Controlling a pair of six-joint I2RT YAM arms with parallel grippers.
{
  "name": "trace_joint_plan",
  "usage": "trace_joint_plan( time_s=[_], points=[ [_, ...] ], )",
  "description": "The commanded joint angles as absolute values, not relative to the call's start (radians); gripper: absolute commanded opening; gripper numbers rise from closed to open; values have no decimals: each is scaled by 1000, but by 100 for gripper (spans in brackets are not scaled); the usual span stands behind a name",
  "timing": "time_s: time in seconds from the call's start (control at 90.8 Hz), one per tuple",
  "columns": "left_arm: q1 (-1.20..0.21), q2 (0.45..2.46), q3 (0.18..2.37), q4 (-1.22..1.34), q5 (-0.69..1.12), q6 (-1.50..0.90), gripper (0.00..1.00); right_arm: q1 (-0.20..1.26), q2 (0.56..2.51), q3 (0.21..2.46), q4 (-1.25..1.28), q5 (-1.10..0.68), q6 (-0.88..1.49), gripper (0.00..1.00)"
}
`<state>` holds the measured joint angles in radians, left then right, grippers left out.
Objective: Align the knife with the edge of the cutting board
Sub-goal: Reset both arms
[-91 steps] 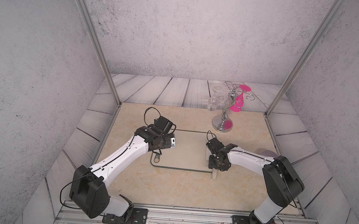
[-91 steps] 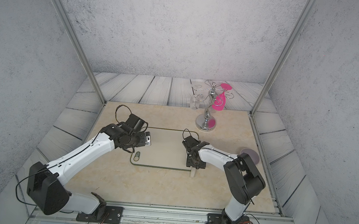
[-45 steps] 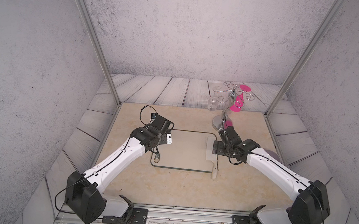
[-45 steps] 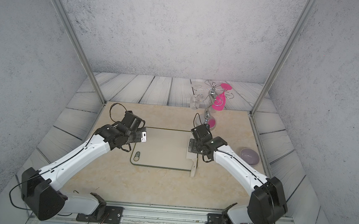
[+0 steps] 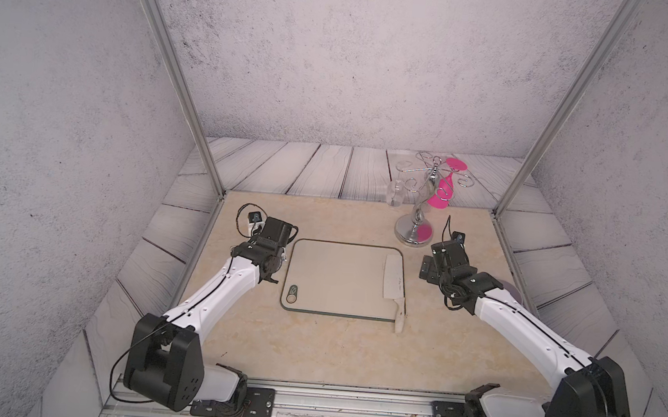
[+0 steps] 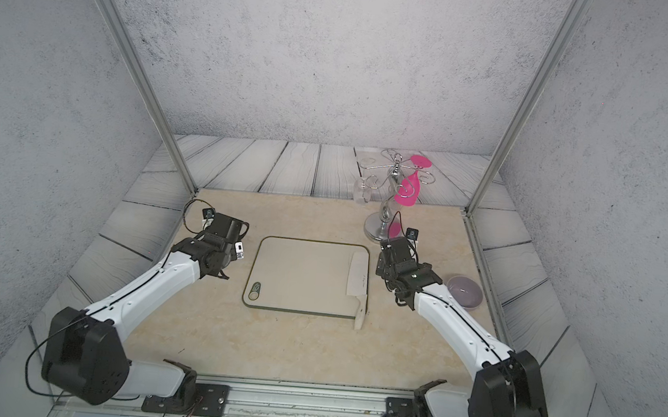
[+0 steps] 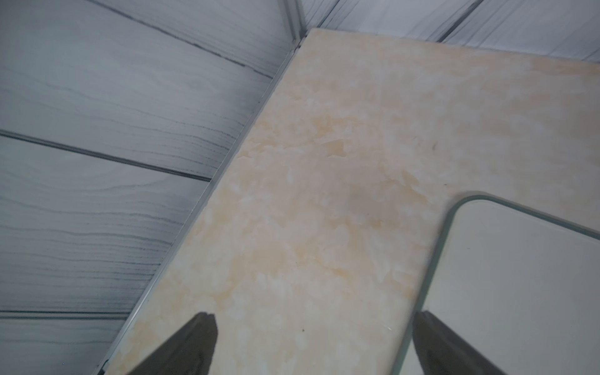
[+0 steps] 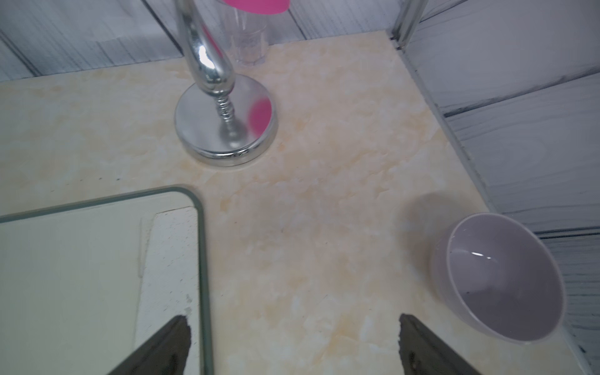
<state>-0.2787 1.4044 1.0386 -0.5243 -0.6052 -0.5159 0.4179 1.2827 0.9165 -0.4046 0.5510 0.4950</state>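
Observation:
The beige cutting board [image 5: 339,279] [image 6: 302,276] lies flat mid-table, its handle hole at the near left corner. On it the white knife [image 5: 393,277] [image 6: 357,276] lies along the right edge, blade toward the back, and its handle overhangs the front edge. My right gripper [image 5: 427,268] [image 8: 293,321] hovers open just right of that edge, holding nothing; in the right wrist view one fingertip [image 8: 180,328] stands over the knife blade [image 8: 168,253]. Just left of the board's left edge [image 7: 431,276], my left gripper [image 5: 279,260] [image 7: 315,316] is open and empty.
A chrome glass stand [image 5: 414,232] [image 8: 227,130] with a pink glass stands behind the board's far right corner, a clear glass [image 5: 396,194] beyond it. A lilac bowl [image 6: 464,297] [image 8: 500,279] sits right of my right gripper. Metal posts mark the table's back corners.
My right gripper has opened, let go of the knife's handle and drawn away to the right of the board. My left gripper has pulled back off the board to its left side.

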Motion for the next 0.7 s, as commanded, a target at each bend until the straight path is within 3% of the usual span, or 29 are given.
trace_joint_plan(
  time_s=[0.0, 0.308, 0.495, 0.693],
  points=[
    [-188, 1482, 1055, -445, -623, -481, 100, 368, 1284, 865, -303, 726, 435, 99],
    [-132, 1657, 961, -83, -749, -291, 100, 197, 1362, 754, -37, 735, 333, 99],
    [-127, 1658, 861, 163, -705, -160, 100, 174, 1420, 634, 303, 624, 226, 99],
    [-127, 1604, 715, 416, -613, -81, 100, 148, 1449, 566, 444, 540, 143, 99]
  ],
)
